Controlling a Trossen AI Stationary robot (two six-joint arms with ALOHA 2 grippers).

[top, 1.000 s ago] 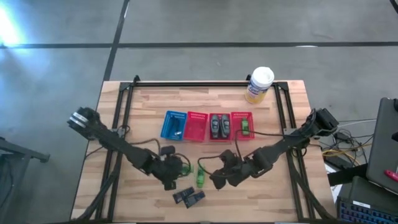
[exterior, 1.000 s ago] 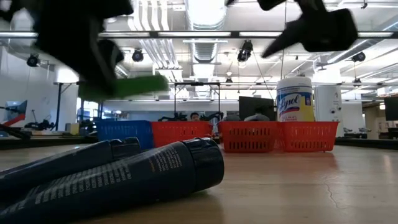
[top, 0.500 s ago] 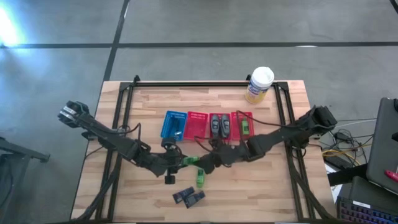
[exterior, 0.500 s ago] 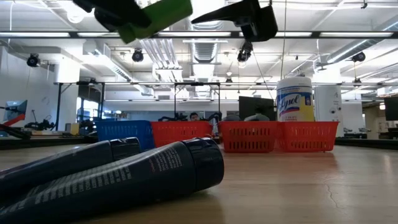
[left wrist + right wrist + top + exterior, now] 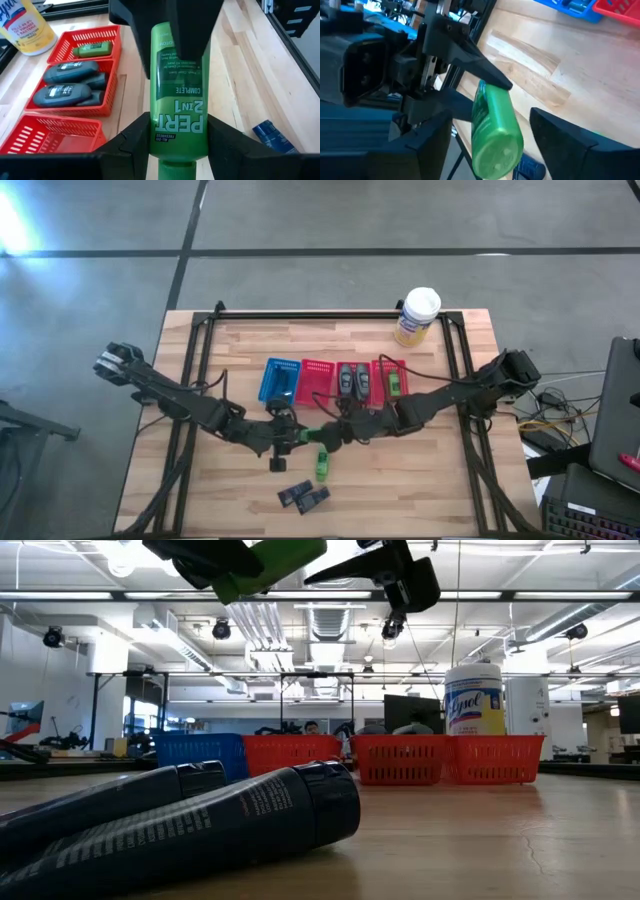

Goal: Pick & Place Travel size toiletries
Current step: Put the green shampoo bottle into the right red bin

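While left gripper (image 5: 176, 132) clamps green bottle (image 5: 179, 95), right gripper (image 5: 487, 142) straddles it.

A green bottle (image 5: 275, 562) hangs high above two dark bottles (image 5: 190, 825) lying on the table (image 5: 480, 840).

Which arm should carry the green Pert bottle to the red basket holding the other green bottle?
Right, probably. The left tool is shut on the green Pert bottle, with the right tool open around its far end, and the right arm reaches in from that red basket's side.
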